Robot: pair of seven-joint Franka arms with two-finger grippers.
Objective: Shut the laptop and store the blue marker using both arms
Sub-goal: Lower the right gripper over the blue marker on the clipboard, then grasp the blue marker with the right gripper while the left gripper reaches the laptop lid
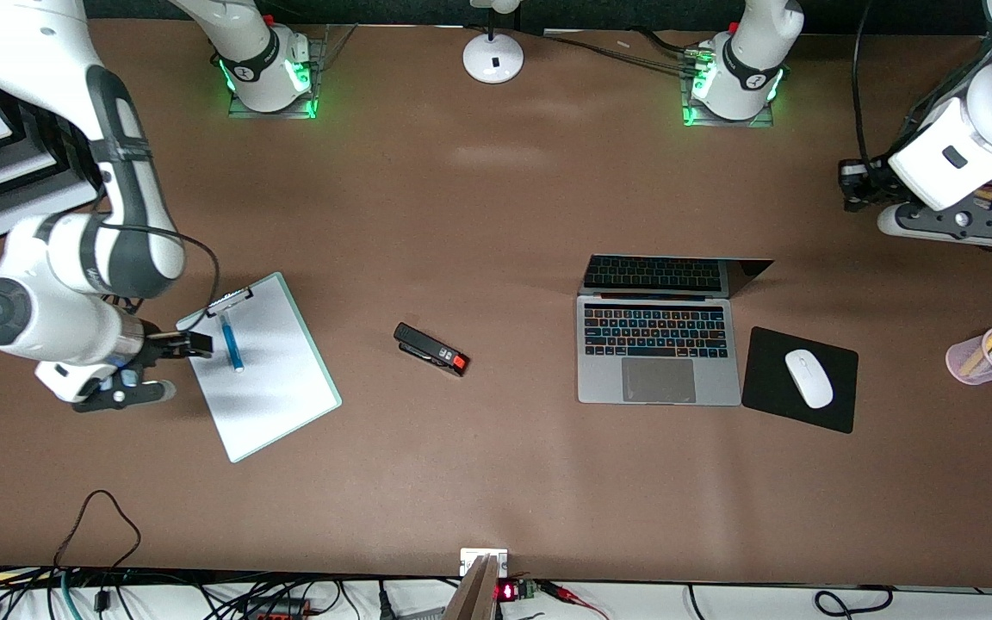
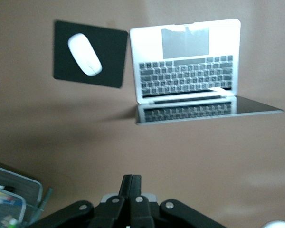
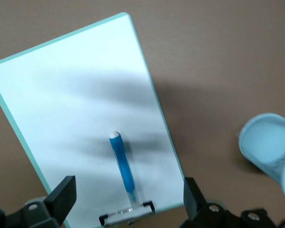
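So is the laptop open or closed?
Open. The laptop shows its keys and trackpad in the front view, and its lid stands up from the base, the dark screen mirroring the keys.

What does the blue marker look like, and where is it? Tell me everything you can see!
The blue marker is a short, slim pen with a bright blue body, a white tip at one end and a clear-looking end at the other. It looks like plastic. It lies flat on the white clipboard, with its clear end by the metal clip. Nothing grips it: the right gripper hangs open above it, fingers on both sides, not touching.
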